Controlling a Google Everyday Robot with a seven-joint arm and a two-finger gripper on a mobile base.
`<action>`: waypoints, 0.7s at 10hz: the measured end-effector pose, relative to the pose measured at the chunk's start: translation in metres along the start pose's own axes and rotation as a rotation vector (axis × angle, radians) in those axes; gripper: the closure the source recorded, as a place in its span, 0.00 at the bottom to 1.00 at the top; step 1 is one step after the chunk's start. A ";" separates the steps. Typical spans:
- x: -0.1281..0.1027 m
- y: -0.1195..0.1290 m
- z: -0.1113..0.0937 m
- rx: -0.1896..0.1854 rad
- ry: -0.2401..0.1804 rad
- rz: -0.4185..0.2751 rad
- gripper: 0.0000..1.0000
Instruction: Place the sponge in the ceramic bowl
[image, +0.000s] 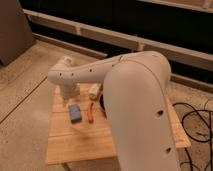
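Note:
The blue-grey sponge (75, 113) lies flat on the left part of the wooden table (80, 142). My gripper (68, 95) hangs at the end of the white arm, just above and behind the sponge, at the table's back left. The arm's bulky upper part fills the middle of the view and covers almost all of the ceramic bowl; only a dark sliver (102, 104) shows to the right of the sponge.
A thin orange-red stick (90, 113) lies right of the sponge. A small white cup (94, 90) stands behind it. Black cables (196, 125) trail over the floor to the right of the table. A dark wall with ledges runs behind.

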 end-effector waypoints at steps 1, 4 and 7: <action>0.003 -0.005 0.012 -0.002 0.039 0.019 0.35; 0.001 0.007 0.035 -0.038 0.096 0.040 0.35; -0.003 0.017 0.049 -0.056 0.123 0.029 0.35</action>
